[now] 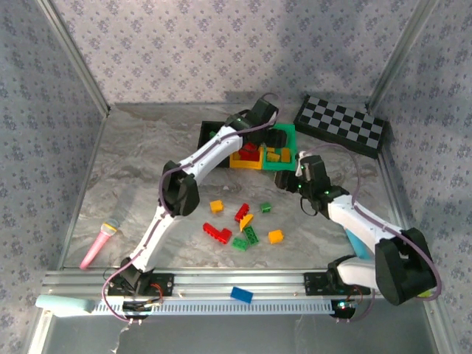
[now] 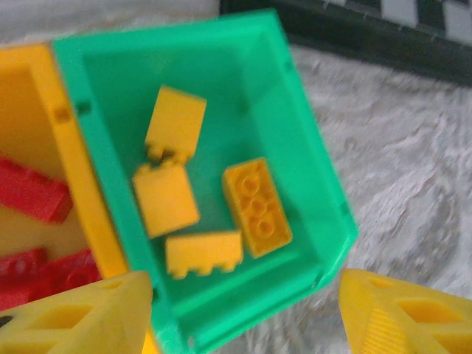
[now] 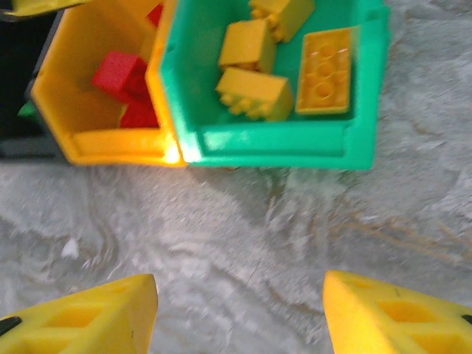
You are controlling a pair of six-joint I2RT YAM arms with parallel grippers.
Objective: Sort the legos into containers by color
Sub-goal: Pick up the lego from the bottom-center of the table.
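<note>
Hovering above the green bin (image 2: 318,173), the left gripper (image 2: 243,284) has its two yellow fingers spread wide with nothing between them. Four yellow bricks (image 2: 254,206) lie in that bin: one flat with its hollow underside up, the others tipped on their sides and close together.

The yellow bin (image 3: 110,144) stands touching the green one on its left and holds several red bricks (image 3: 118,74). The black bin (image 1: 209,131) sits at the far left of the row, and a bit of green shows inside it, too small to make out.

The right gripper (image 3: 240,284) hangs over bare table (image 1: 133,169) just in front of the green and yellow bins, fingers spread apart and empty.

Eight loose bricks (image 1: 217,233) are scattered on the table nearer the arm bases, well apart from the bins: red, orange and green ones mixed together.

A checkered board (image 1: 341,125) lies at the far right, behind the green bin. A blue brick (image 1: 241,295) rests on the rail at the near edge, and a pink object (image 1: 99,245) lies at the left.
</note>
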